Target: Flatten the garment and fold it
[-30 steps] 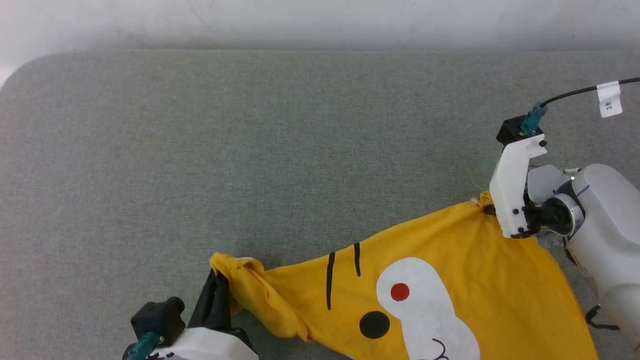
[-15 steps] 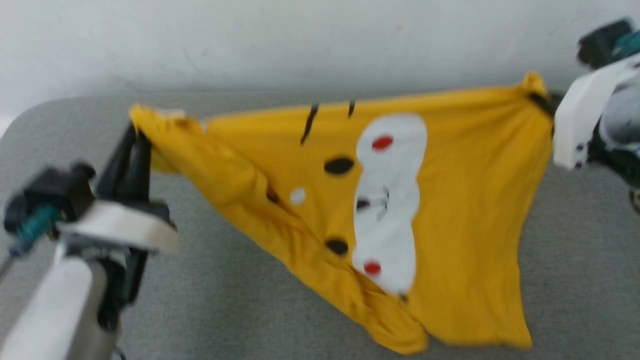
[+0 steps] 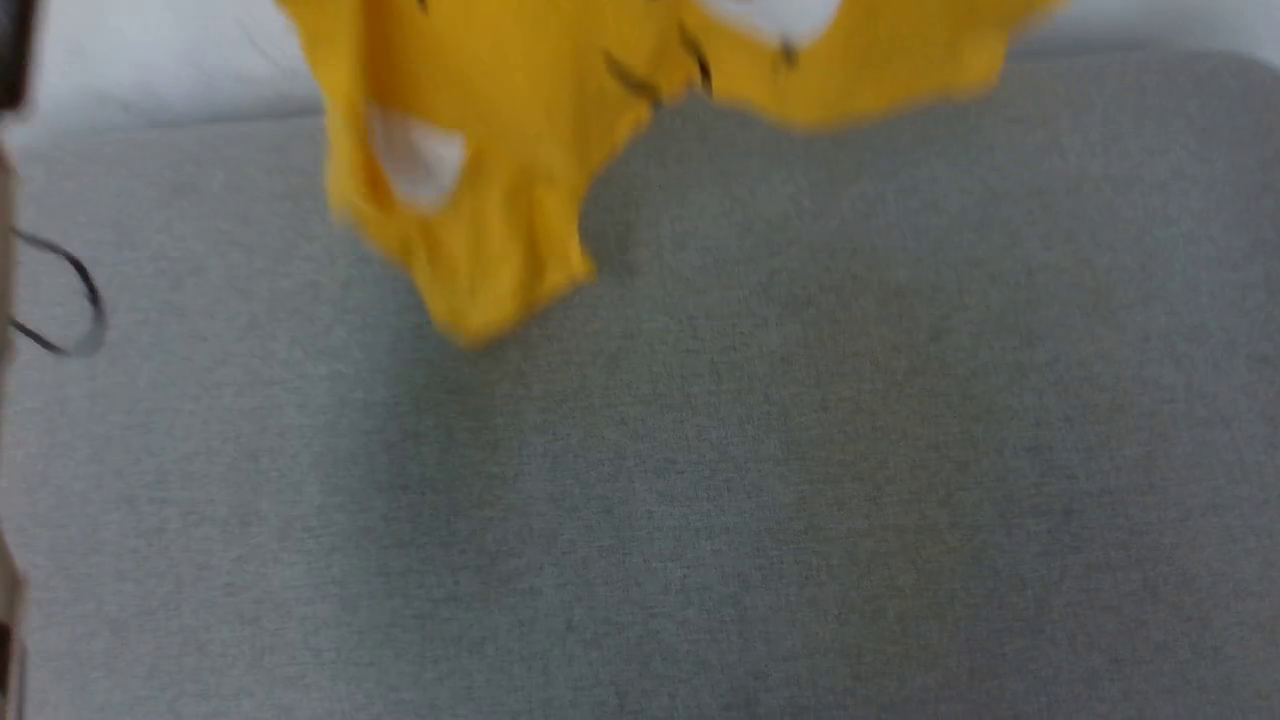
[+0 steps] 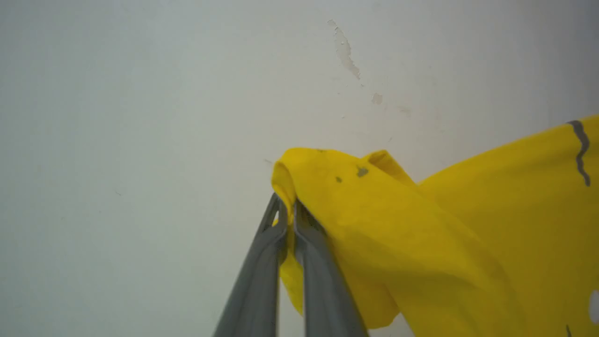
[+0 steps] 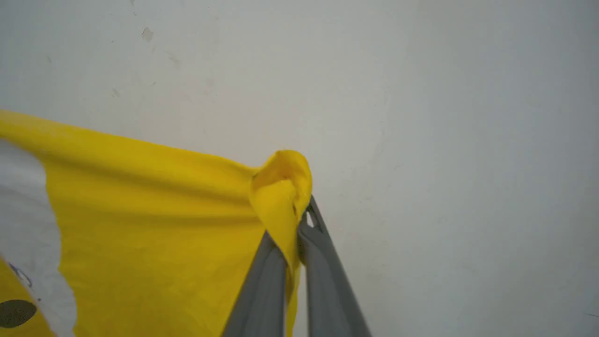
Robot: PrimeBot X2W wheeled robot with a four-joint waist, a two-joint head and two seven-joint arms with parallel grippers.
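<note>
Left claw [image 4: 288, 207], right claw [image 5: 297, 223] — pinching garment [image 3: 480, 130] aloft.

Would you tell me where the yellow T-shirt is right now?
The T-shirt hangs at the head view's top, above the grey surface, held between the left gripper and right gripper.

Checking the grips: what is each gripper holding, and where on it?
Both hold the yellow T-shirt: the left gripper pinches one bunched corner, the right gripper another bunched corner.

Matt cloth garment [image 3: 500, 130], rough grey fabric tabletop [image 3: 760, 450]
</note>
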